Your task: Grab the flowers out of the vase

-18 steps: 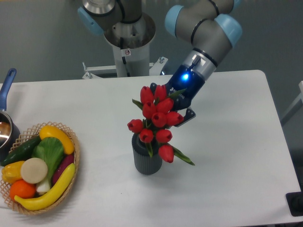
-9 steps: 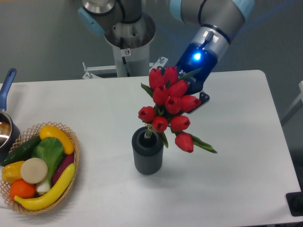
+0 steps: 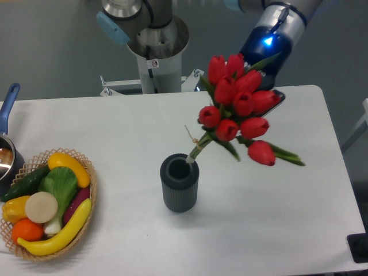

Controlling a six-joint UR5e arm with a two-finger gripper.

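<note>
The gripper (image 3: 270,86), mostly hidden behind the buds, is clamped on the flowers (image 3: 238,112), which are held tilted above a white table (image 3: 299,218) against a grey wall. The tied green stems are seen at 7 o'clock from the gripper, their tip just over the round mouth of the ribbed dark grey vase (image 3: 179,184).

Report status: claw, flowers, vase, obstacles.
Claw behind the flowers, grip hidden. Bunch raised, tilted, stem tips at the vase mouth. Nothing blocking.
</note>
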